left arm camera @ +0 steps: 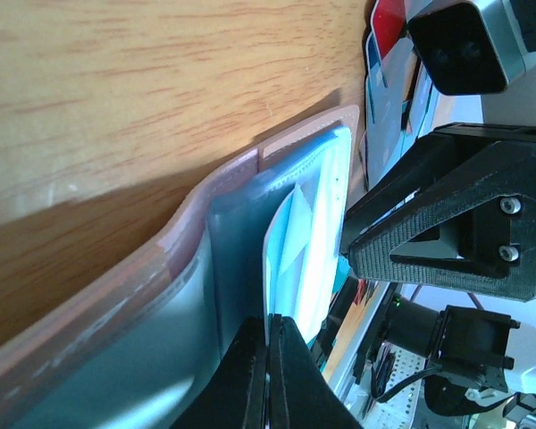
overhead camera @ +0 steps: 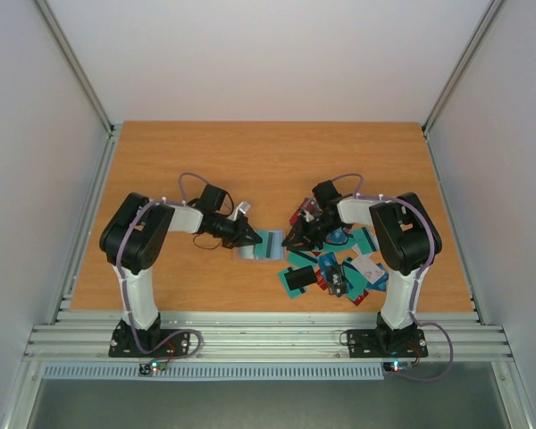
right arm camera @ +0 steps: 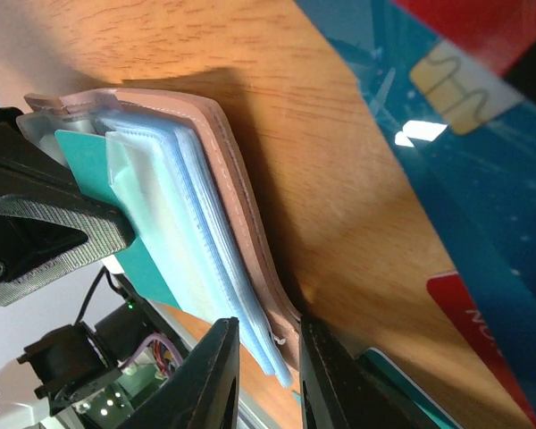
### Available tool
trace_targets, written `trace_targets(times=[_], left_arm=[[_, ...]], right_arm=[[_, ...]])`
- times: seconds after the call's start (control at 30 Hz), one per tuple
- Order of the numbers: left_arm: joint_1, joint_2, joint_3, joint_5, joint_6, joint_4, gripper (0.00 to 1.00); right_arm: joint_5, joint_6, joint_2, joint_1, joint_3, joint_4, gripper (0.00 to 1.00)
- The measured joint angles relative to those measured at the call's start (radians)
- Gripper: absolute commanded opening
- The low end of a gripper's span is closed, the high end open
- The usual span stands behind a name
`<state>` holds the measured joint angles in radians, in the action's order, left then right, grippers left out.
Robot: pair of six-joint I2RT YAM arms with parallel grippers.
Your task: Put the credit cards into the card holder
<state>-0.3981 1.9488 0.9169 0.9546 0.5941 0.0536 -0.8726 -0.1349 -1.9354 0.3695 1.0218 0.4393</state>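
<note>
Left gripper [left arm camera: 268,329] pinches a clear pocket of the card holder [left arm camera: 228,177]; right gripper [right arm camera: 268,331] is part open around its tan edge; teal credit card [right arm camera: 82,154] sits inside; loose credit cards [overhead camera: 339,273] lie nearby.

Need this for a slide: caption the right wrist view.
Right claw is part open around the card holder's edge; left claw pinches a clear pocket; a teal credit card sits inside.
</note>
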Motion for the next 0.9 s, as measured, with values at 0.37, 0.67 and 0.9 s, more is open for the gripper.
trace_targets(times=[0.37,0.67,0.9], left_arm=[[-0.02,-0.014,-0.051,-0.035,0.119,-0.111,0.11],[-0.063,-0.038,-0.047,-0.091,0.171,-0.113,0.28],[-0.09,-0.071,0.008,-0.188,0.152,0.04,0.34]], right_arm=[[0.0,-0.019,0.005,0.0,-0.013,-0.033,0.16],[-0.011,-0.038,0.013,0.0,-0.047,-0.1,0.14],[-0.021,-0.065,0.013,0.0,-0.064,-0.159,0.13]])
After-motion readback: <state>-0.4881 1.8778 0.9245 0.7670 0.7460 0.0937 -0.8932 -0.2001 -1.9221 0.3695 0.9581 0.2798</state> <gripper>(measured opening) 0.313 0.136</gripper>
